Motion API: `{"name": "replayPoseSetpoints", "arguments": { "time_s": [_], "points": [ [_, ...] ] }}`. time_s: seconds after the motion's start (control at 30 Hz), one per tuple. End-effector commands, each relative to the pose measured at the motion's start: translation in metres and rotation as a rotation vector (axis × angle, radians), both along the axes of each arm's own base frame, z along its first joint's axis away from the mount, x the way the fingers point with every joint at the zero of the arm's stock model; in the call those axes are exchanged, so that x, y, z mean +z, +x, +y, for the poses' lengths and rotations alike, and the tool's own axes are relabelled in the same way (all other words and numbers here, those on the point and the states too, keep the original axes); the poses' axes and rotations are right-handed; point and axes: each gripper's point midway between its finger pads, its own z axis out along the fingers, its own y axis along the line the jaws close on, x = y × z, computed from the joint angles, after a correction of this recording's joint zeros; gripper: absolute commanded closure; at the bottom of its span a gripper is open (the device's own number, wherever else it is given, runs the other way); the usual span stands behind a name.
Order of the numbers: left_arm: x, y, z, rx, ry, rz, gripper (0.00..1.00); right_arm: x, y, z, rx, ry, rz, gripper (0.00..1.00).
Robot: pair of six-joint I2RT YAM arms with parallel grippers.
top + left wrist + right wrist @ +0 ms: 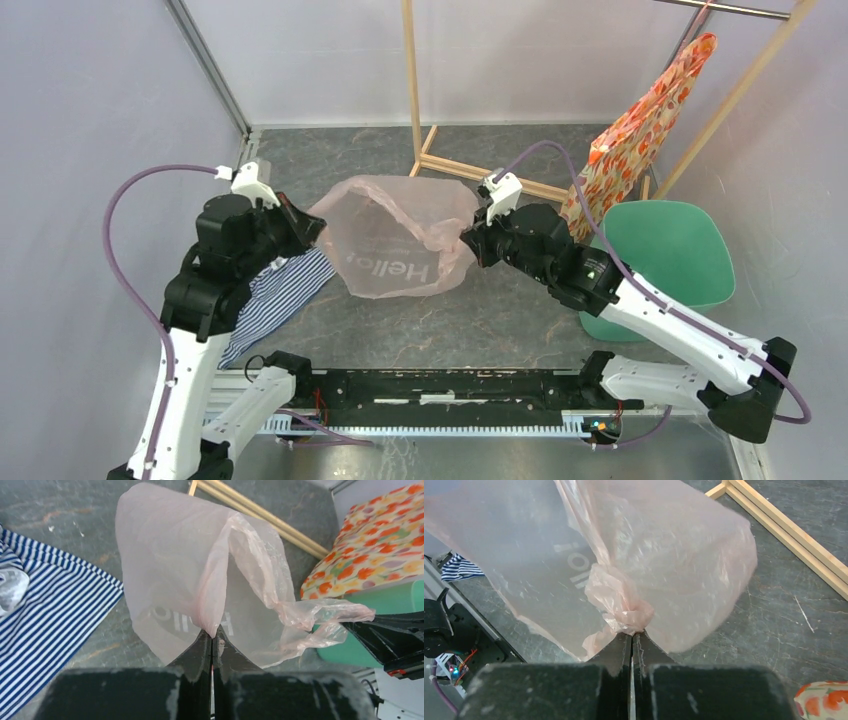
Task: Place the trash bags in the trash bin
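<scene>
There is one dark grey stone-patterned table (420, 335), and everything stands on it or above it. One light wooden frame (412, 80) rises at the far side, beyond both claws. One mint-green trash bin (690, 250) stands to the right of the right claw, partly under the right arm, and its open mouth shows nothing inside.

One pale-pink translucent trash bag (385, 225) is stretched in the space between the two claws and is well apart from the bin. I cannot tell if its lower edge touches the table. On the bag the word "Hello" can be read; from the top view it is upside down. No other writing is legible.

One orange floral-patterned bag (640, 130) hangs from the frame, beyond and to the right of the right claw, above the bin's far side. One blue-and-white striped cloth (285, 290) lies on the table just beside the left claw, partly under the left arm.

There are two claws. The left gripper (212, 642) has its jaws pressed together on a fold of the bag's left edge. The right gripper (632, 637) has its jaws pressed together on a crumpled bunch of the bag's right edge. Between the right claw and the bin only the right arm itself is in the way.
</scene>
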Motion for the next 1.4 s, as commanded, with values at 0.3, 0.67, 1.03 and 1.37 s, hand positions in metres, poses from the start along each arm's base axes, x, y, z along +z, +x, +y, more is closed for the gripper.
{"name": "replayPoseSetpoints", "arguments": {
  "time_s": [0.3,0.67,1.03,1.37],
  "points": [
    [0.11,-0.005,0.068,0.34,0.062,-0.272,0.98,0.041,-0.002,-0.037,-0.093,-0.093,-0.03,0.98],
    [0.113,-0.01,0.092,0.469,0.087,-0.275,0.98,-0.012,0.003,-0.102,-0.346,-0.364,0.037,0.99],
    [0.084,0.014,0.051,0.285,0.049,-0.208,0.98,0.021,-0.012,-0.039,-0.036,-0.173,0.017,0.69],
    [0.077,0.043,0.049,0.301,0.09,-0.172,0.98,0.076,-0.025,-0.045,-0.009,-0.099,-0.009,0.14]
  ]
}}
